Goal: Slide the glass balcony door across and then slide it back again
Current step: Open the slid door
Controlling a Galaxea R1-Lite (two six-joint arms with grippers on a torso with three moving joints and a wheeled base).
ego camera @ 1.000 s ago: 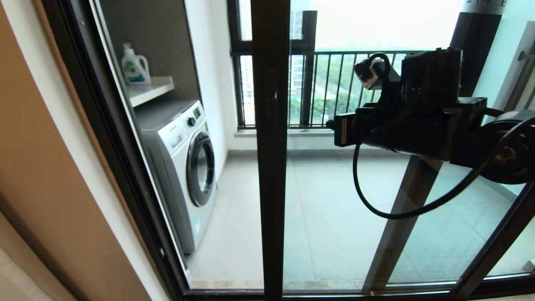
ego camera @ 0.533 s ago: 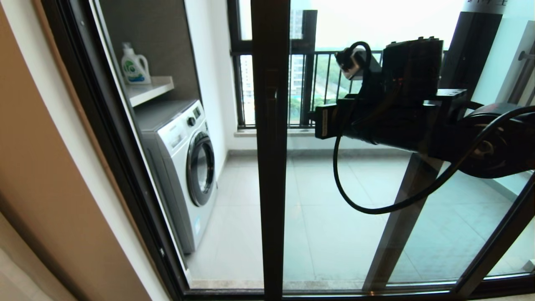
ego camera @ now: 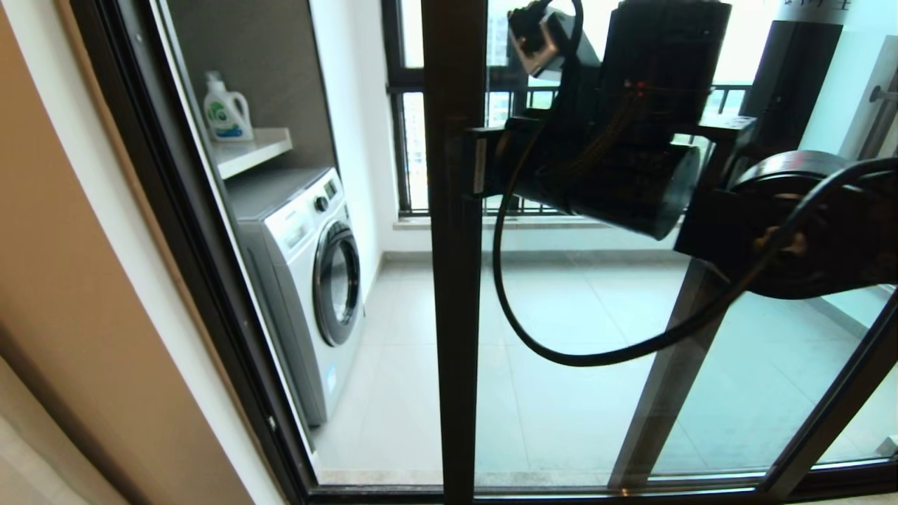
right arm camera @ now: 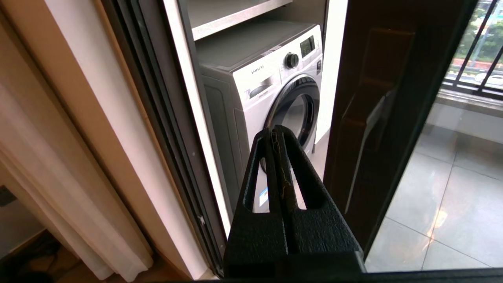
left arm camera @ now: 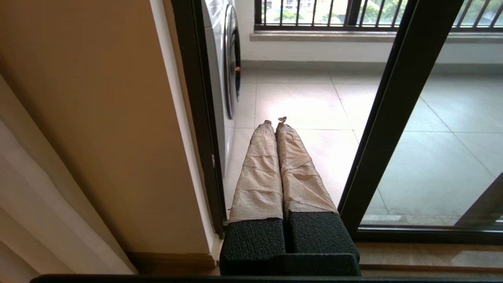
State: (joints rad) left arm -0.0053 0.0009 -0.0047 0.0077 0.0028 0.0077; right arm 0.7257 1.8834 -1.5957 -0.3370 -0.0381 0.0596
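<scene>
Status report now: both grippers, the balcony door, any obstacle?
Right gripper shut, empty, beside the door's handle upright. Left gripper shut, parked low. Glass balcony door partly open, gap toward the washing machine. No obstacle seen.

**Right arm raised, both grippers closed**

The right arm [ego camera: 701,175] reaches in from three o'clock of the head view, wrist high and level, its cable hanging in a loop below. The right gripper [right arm camera: 277,135] has its fingers pressed together. The left gripper [left arm camera: 276,125], angled downward, holds its wrapped fingers [left arm camera: 259,173] together too.
</scene>
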